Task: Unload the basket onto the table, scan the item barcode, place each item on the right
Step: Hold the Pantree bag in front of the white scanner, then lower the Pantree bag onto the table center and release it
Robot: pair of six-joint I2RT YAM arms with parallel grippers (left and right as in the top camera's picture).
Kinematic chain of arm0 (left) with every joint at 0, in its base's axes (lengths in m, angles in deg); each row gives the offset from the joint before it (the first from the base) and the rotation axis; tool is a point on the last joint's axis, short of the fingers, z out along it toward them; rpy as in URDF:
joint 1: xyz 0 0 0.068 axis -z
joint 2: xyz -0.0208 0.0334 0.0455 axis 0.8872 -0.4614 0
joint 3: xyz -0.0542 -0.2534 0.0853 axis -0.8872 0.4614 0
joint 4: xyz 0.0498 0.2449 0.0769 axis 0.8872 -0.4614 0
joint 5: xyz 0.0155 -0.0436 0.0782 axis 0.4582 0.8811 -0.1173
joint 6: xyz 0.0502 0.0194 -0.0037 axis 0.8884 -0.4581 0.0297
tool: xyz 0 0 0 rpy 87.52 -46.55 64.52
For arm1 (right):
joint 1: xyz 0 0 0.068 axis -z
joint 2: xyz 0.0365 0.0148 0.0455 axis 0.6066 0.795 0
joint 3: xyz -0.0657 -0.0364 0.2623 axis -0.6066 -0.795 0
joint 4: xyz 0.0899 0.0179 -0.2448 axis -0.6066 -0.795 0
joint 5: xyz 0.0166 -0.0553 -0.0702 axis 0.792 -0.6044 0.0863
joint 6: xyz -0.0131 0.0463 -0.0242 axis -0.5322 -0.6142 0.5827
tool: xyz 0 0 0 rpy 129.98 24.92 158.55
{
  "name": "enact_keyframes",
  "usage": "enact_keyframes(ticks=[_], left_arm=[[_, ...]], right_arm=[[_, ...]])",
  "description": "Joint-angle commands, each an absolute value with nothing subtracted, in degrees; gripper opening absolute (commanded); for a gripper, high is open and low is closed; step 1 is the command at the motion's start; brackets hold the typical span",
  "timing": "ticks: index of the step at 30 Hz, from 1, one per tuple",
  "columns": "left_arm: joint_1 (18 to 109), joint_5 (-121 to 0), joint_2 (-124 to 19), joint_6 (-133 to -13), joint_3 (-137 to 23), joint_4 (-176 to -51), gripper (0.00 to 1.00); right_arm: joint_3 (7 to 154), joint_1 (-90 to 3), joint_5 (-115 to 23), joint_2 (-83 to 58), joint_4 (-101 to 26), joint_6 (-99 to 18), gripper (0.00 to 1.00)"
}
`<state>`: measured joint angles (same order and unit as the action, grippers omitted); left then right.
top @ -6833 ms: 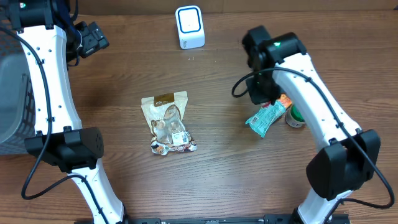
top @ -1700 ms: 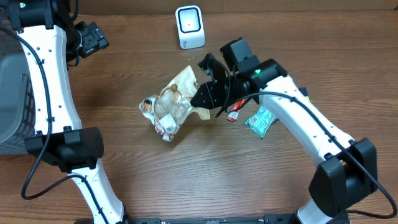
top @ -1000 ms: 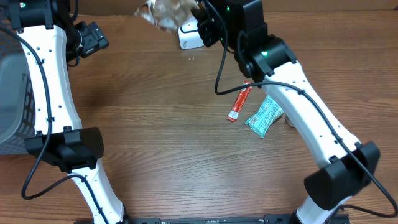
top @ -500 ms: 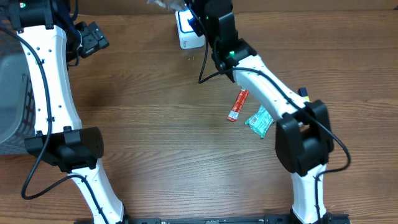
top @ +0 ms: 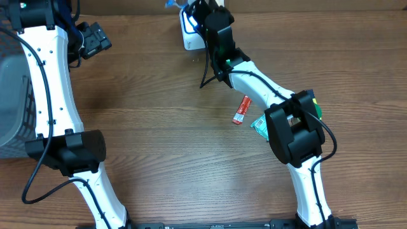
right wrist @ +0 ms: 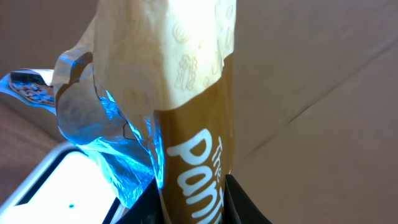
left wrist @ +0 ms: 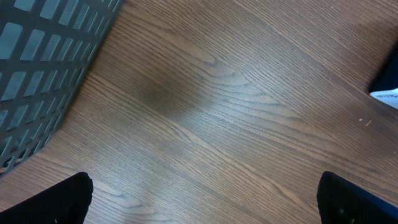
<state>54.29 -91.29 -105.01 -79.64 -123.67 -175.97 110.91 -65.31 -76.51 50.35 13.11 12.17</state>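
Observation:
A cream and brown snack bag (right wrist: 186,93) with white lettering fills the right wrist view, and my right gripper (right wrist: 193,200) is shut on its brown end. Blue light falls on the bag's clear part (right wrist: 124,149), just above the white scanner (right wrist: 37,186). In the overhead view the right gripper (top: 205,14) reaches over the scanner (top: 191,35) at the table's back edge, and only a blue-lit corner of the bag (top: 172,4) shows. My left gripper (top: 95,39) stands open at the back left, over bare wood, holding nothing (left wrist: 202,205).
A red stick packet (top: 241,109) and a teal packet (top: 262,124) lie right of centre, beside the right arm. A grey mesh basket (top: 9,95) stands at the left edge, its corner (left wrist: 43,62) also showing in the left wrist view.
The right arm has swung further left and back with the bag, bringing it over the scanner; the bag has almost left the overhead frame. The left arm has not moved.

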Motion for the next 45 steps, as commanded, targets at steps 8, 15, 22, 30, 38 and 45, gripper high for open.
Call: enact_keyframes(ticks=[8, 15, 22, 30, 38, 45], left_arm=[[54.8, -91.3, -104.8, -78.6, -123.5, -176.1, 1.0], [54.7, -91.3, -104.8, -78.6, -123.5, -176.1, 1.0], [54.8, -91.2, -104.8, -78.6, -123.5, -176.1, 1.0], [54.8, -91.3, -104.8, -78.6, -123.5, -176.1, 1.0], [54.8, -91.3, -104.8, -78.6, -123.5, -176.1, 1.0], [54.8, -91.3, -104.8, -78.6, -123.5, -176.1, 1.0]], right_arm=[[111.8, -66.4, -77.7, 50.5, 9.6, 12.4, 0.04], [111.8, -68.8, -77.7, 50.5, 8.1, 12.5, 0.03], [111.8, -71.5, -77.8, 50.5, 5.2, 12.5, 0.04], [111.8, -71.7, -77.8, 50.5, -2.8, 8.2, 0.04], [111.8, -71.5, -77.8, 46.8, -3.0, 3.1, 0.04], [111.8, -70.3, -77.4, 36.1, -11.2, -8.8, 0.04]])
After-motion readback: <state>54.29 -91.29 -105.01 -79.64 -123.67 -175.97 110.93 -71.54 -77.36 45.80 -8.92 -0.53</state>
